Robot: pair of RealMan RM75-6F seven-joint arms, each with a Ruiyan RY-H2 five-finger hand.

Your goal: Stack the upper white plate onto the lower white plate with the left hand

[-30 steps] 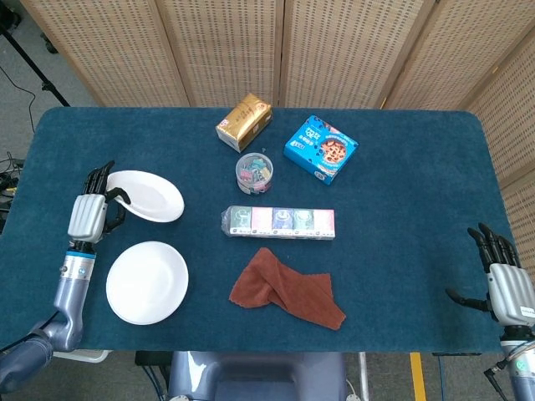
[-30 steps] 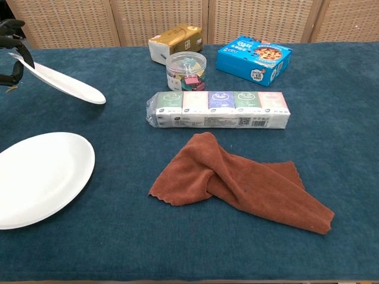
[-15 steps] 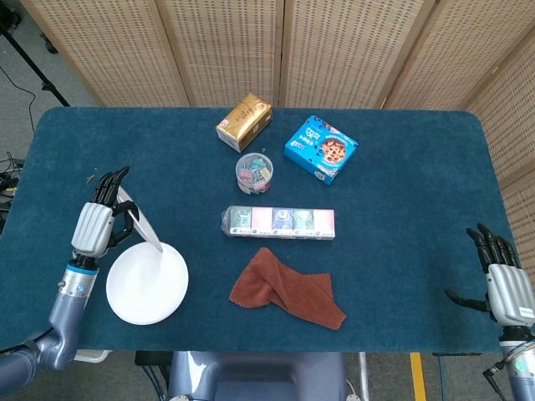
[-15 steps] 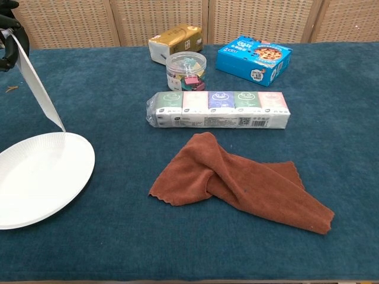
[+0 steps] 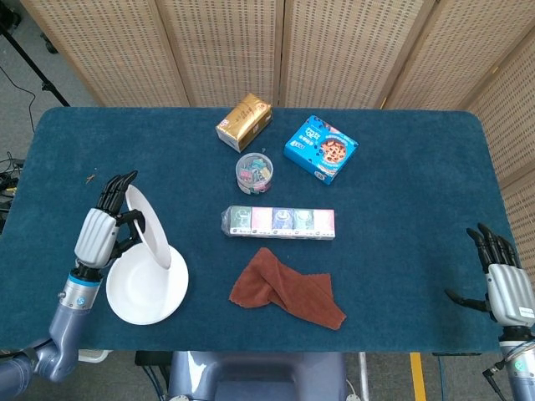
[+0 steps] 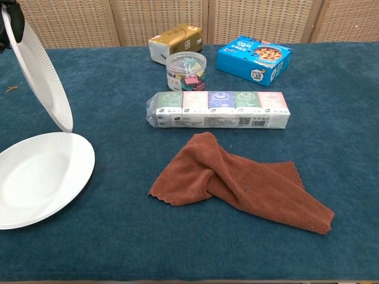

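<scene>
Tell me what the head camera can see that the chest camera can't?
Only the head view shows the right hand, open at the table's near right corner, and nearly all of the left hand, plus the whole blue table.

Only the chest view shows the ribbed upper face of the tilted plate and close detail of the brown cloth.

Both show the left hand holding the tilted plate above the flat plate, the tissue pack, clip jar, gold box and blue box.

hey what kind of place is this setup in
Probably a lab or staged test area, not a home: a table covered in blue cloth, wicker folding screens behind it, and a tripod leg on the bare floor.
</scene>
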